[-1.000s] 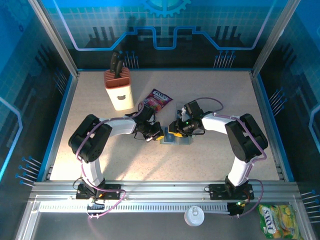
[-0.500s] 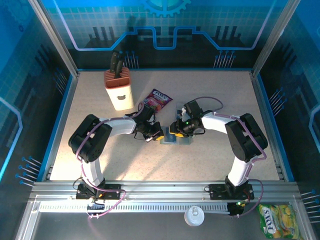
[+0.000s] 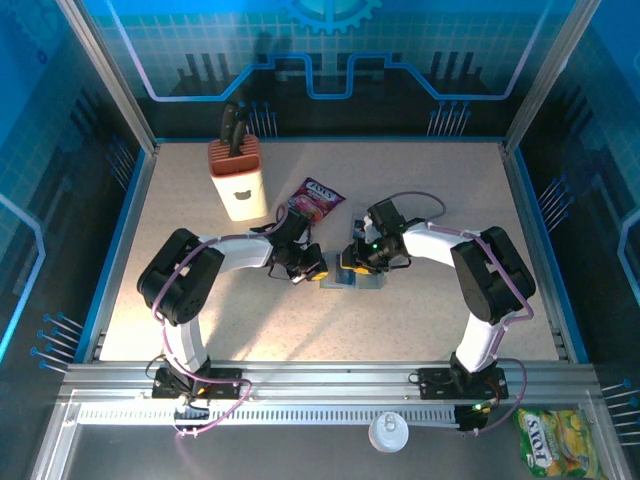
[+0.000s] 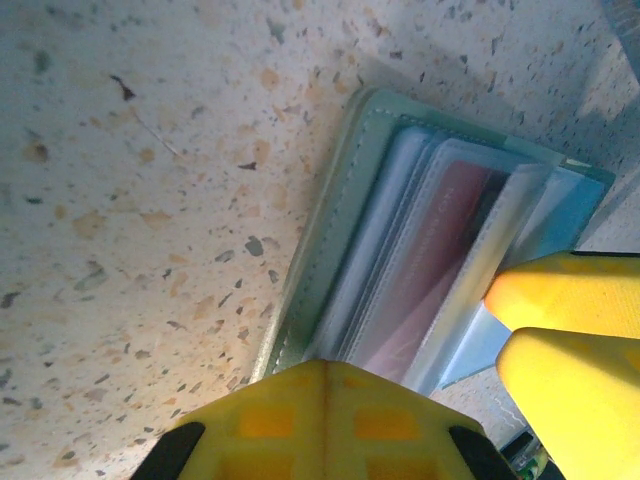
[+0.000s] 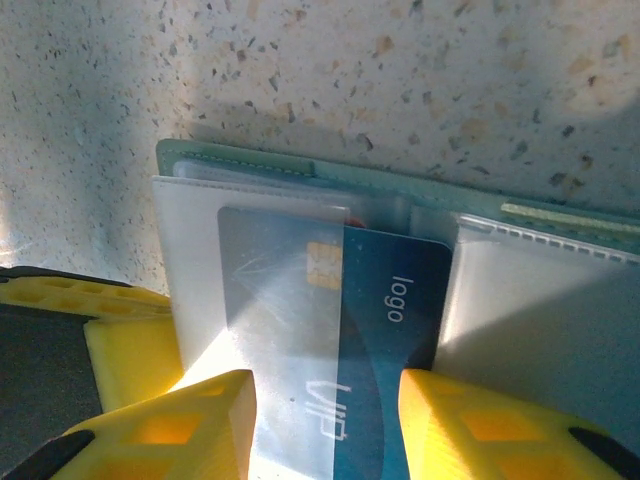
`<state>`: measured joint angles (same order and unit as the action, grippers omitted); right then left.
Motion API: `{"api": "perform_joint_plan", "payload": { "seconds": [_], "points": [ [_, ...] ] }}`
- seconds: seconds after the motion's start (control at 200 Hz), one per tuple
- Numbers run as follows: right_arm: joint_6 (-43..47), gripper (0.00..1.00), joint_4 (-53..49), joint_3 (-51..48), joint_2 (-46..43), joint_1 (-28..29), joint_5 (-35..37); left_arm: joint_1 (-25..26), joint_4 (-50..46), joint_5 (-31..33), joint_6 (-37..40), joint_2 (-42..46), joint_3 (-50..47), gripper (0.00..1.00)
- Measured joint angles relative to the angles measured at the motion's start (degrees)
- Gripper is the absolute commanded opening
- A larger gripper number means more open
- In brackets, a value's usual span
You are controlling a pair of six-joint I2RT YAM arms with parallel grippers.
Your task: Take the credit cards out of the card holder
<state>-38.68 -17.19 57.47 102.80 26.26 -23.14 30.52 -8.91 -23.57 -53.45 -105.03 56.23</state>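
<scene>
- left fingers (image 4: 325,410): closed, tip at the card holder (image 4: 322,200) edge on the table (image 4: 120,200).
- right fingers (image 5: 190,430): half apart, astride the blue credit card (image 5: 390,330); grip cannot be confirmed.

The top external camera looks down from high behind the near edge, taking in the whole table (image 3: 400,330). Both wrist cameras face downward, very close, at the card holder (image 4: 330,250) mid-table, which all three views share.
</scene>
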Motion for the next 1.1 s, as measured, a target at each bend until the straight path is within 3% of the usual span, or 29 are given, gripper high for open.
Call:
{"api": "perform_joint_plan", "payload": {
  "seconds": [0.74, 1.101],
  "points": [
    [0.3, 0.45, -0.2, 0.0, -3.3, 0.0, 0.4, 0.0, -5.7, 3.4, 2.8, 1.4, 3.7, 0.0],
    [-0.1, 0.45, 0.5, -1.8, -3.3, -0.1, 0.4, 3.7, -5.9, 2.7, 4.1, -1.1, 10.1, 0.0]
  ]
}}
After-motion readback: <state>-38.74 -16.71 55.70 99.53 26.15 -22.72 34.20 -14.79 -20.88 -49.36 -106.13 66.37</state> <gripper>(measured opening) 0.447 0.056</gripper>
